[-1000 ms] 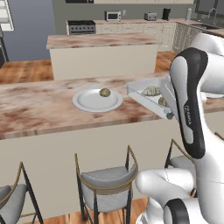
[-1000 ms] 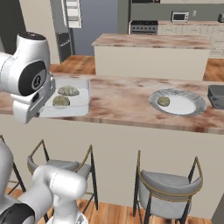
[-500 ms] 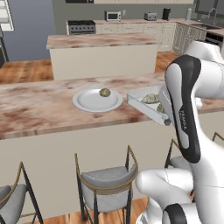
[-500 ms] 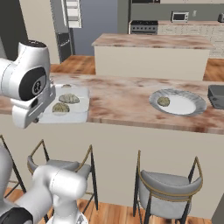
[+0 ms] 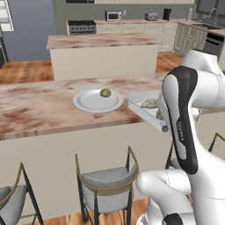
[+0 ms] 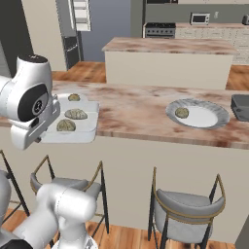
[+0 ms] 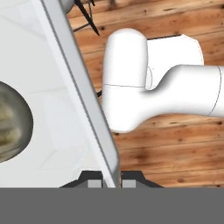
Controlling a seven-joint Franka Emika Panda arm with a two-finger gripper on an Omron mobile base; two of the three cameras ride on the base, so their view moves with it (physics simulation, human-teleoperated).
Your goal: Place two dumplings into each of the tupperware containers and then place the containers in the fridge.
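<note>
My gripper (image 7: pixel 112 183) is shut on the raised rim of a tupperware container (image 7: pixel 57 109), with one finger on each side of the rim. The container (image 6: pixel 82 130) hangs partly past the counter's near edge and holds two dumplings (image 6: pixel 76 114) (image 6: pixel 66 125). One of them shows in the hand view as a dumpling (image 7: pixel 11 122) at the left. Behind it lies a second container (image 6: pixel 86 100) with a dumpling (image 6: pixel 74 97) in it. A round white plate (image 5: pixel 88 103) carries one more dumpling (image 5: pixel 105 92). My arm hides part of the held container (image 5: pixel 139 97).
Bar stools (image 5: pixel 103 184) (image 6: pixel 187 206) stand under the counter's (image 6: pixel 136 109) near edge. A dark box (image 6: pixel 241 104) sits at the counter's right end. A second island (image 6: pixel 168 61) stands behind, with wooden floor between.
The held container has been lowered through the air, my gripper still on its rim. The plate and its dumpling have not moved.
</note>
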